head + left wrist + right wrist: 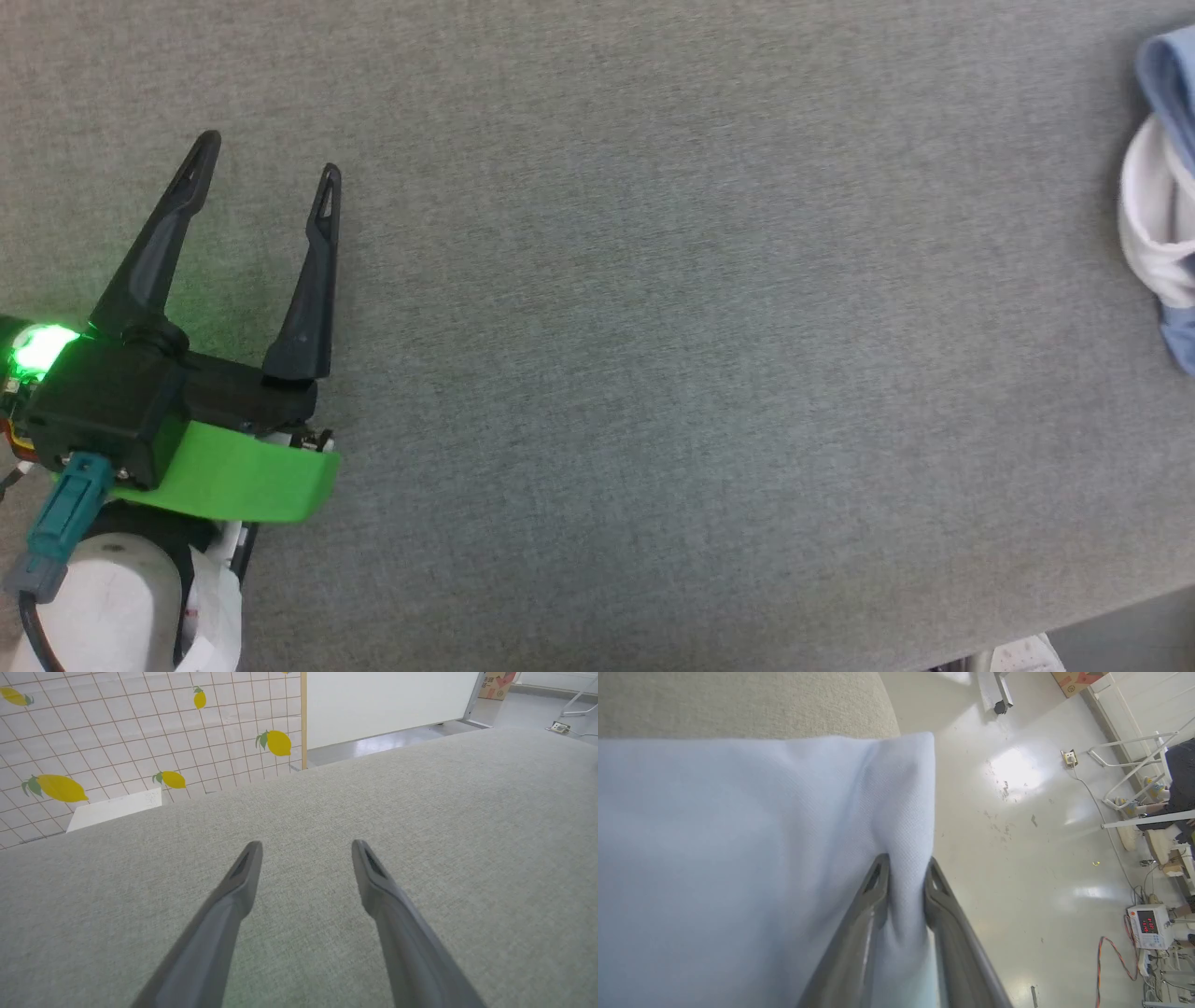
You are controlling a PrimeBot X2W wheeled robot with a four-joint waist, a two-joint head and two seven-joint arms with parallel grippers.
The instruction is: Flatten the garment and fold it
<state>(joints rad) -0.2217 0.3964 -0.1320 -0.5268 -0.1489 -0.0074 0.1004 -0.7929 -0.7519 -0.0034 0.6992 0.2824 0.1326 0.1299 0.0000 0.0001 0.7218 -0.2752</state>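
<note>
Closest in, the right end effector pinches the garment, heaped on the table at the frame's right edge, seemingly soft, light and limp, best taken by its hem; the left end effector gapes empty.

You had the grey fabric tabletop spread wide, a lemon-print tiled screen behind it, a cardboard box far off, and a red-digit white unit by the glossy floor.
</note>
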